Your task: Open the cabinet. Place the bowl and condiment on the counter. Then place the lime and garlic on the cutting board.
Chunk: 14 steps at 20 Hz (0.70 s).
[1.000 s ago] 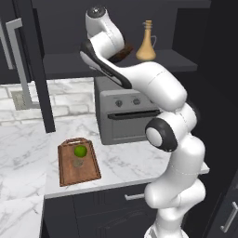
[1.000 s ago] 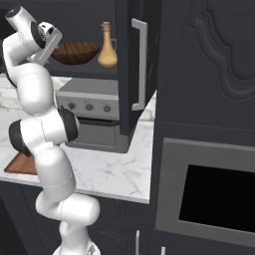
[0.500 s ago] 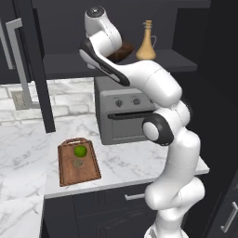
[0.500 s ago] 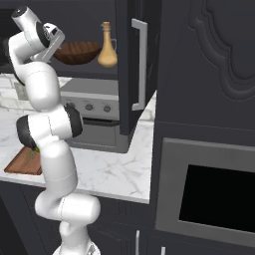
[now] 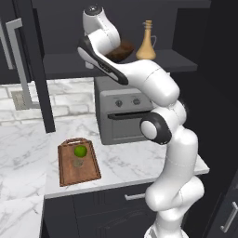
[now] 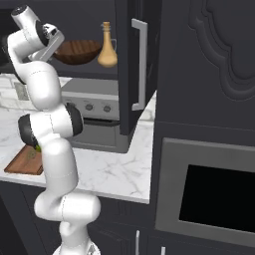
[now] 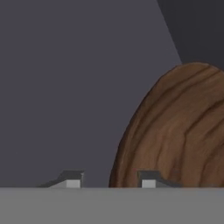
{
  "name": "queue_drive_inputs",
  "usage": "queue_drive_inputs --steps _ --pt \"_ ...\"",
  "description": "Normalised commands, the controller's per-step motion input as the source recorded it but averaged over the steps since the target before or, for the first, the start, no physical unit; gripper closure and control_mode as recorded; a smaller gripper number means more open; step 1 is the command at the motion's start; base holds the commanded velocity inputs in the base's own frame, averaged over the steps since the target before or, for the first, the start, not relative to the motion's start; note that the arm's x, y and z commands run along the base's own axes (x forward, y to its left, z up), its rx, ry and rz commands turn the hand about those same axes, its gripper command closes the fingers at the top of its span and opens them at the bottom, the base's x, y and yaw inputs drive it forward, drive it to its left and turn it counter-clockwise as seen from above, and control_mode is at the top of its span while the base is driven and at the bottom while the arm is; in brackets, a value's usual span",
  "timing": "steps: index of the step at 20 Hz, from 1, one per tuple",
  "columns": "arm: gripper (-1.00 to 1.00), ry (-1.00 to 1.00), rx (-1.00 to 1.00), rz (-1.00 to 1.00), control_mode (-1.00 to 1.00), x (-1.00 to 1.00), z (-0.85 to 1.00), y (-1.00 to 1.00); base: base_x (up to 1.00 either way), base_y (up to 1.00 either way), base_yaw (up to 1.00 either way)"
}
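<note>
End effector (image 7: 107,183) is up at the cabinet shelf, tips apart and grasping nothing, with the rim of the round brown wooden bowl (image 7: 175,131) near one tip, because I judge the bowl comes out first. Beside it stands the tan long-necked condiment bottle (image 5: 147,42). Below, the green lime (image 5: 80,150) already lies on the brown wooden cutting board (image 5: 65,172) on the white marble worktop (image 5: 125,162).

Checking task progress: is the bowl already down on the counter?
No, the wooden bowl sits on the cabinet shelf beside the condiment bottle.
</note>
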Motion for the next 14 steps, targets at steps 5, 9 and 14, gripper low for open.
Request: queue_drive_inputs --steps 5,9,14 --pt "1.00 0.01 0.00 0.00 -1.00 -0.31 -0.13 0.15 0.00 0.00 0.00" --pt "1.00 0.00 0.00 0.00 -1.00 -0.55 -0.05 0.35 0.00 0.00 0.00" --pt "1.00 0.00 0.00 0.00 -1.00 -0.60 -0.01 0.30 0.00 0.00 0.00"
